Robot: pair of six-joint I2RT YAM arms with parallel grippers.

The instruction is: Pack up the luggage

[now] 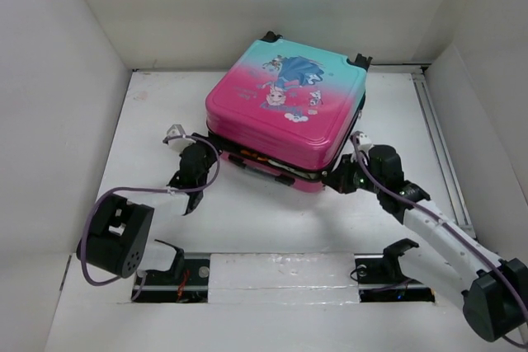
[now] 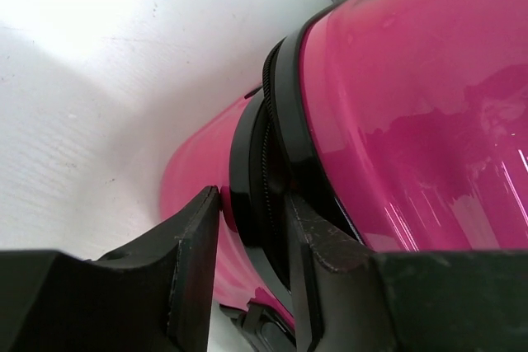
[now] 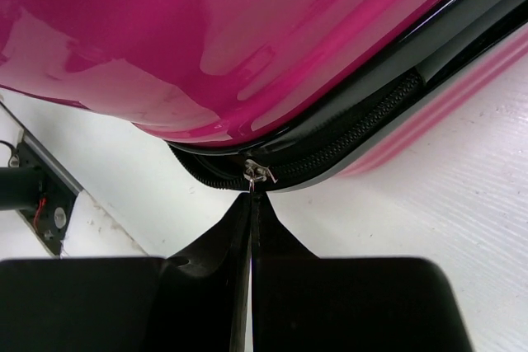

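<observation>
The luggage lies flat mid-table with its pink-to-teal lid and princess print facing up, and the lid is slightly ajar along the near edge. My left gripper is at its near left corner. In the left wrist view its fingers are closed over the black zipper rim of the pink shell. My right gripper is at the near right corner, shut on the small metal zipper pull below the pink shell.
White walls box in the table on the left, back and right. A metal rail runs along the right side. The suitcase's black wheels point to the back wall. Both arm bases sit on the near strip.
</observation>
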